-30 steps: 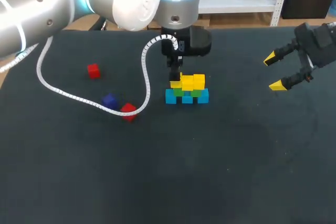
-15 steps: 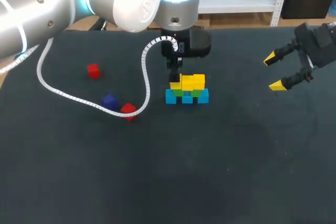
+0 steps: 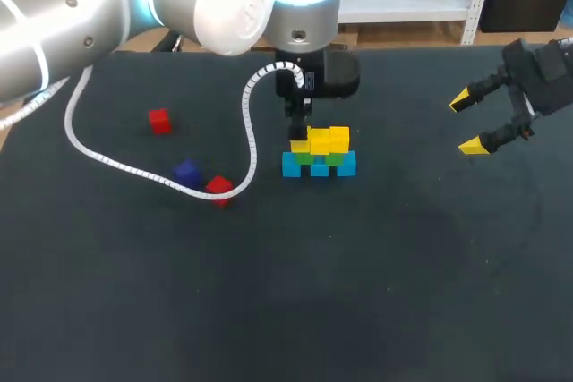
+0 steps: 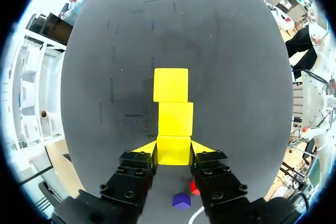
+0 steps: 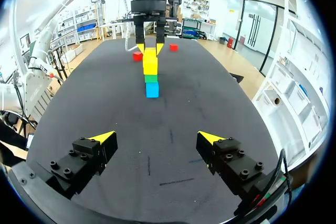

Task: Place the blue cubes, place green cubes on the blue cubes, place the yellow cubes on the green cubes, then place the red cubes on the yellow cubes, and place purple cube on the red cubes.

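A small stack stands at mid-table: a row of blue cubes (image 3: 320, 165), green cubes (image 3: 322, 157) on them, and yellow cubes (image 3: 329, 140) on top. My left gripper (image 3: 300, 137) comes straight down at the stack's left end. In the left wrist view the left gripper (image 4: 174, 149) is shut on the nearest yellow cube (image 4: 173, 150) of a row of three. Two red cubes (image 3: 159, 121) (image 3: 218, 188) and a purple cube (image 3: 186, 172) lie loose on the left. My right gripper (image 3: 466, 123) hangs open and empty at the far right, well away from the stack (image 5: 151, 74).
The left arm's white coiled cable (image 3: 125, 165) hangs in a loop above the black table (image 3: 358, 275), running past the purple cube and the nearer red cube. Under the left gripper, the purple cube (image 4: 181, 201) and a red cube (image 4: 193, 186) show between its finger bases.
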Available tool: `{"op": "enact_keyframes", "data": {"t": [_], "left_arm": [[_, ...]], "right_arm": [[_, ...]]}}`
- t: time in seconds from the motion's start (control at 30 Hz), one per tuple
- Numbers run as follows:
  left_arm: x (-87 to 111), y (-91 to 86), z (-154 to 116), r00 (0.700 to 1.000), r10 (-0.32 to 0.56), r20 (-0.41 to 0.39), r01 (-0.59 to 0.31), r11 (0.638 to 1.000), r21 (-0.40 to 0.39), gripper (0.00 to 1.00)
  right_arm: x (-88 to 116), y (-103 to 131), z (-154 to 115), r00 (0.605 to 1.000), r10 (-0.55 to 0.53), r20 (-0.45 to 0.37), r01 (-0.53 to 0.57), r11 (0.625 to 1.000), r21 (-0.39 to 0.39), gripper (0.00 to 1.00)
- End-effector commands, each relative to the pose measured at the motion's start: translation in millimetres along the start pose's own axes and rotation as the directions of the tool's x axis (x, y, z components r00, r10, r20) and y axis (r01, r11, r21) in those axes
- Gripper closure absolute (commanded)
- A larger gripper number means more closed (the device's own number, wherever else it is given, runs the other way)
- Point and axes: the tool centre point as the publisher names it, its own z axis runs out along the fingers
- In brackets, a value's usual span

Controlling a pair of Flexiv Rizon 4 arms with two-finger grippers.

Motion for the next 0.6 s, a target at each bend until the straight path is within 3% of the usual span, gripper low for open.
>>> {"op": "enact_keyframes", "data": {"t": [0.03,0.33,0.6], "left_arm": [[-0.3,3.4,-0.5,1.000,0.003,-0.004,-0.003,1.000,0.007,0.77],[0.1,3.8,-0.6,1.000,-0.001,-0.007,0.001,1.000,0.010,0.61],[-0.2,3.7,0.2,1.000,-0.002,-0.006,0.002,1.000,0.012,0.60]], "right_arm": [[0.3,-0.2,0.4,1.000,-0.001,0.002,0.001,1.000,0.000,0.00],[0.3,-0.2,0.4,1.000,-0.001,0.002,0.001,1.000,0.000,0.00],[0.3,-0.2,0.4,1.000,-0.001,0.002,0.001,1.000,0.000,0.00]]}}
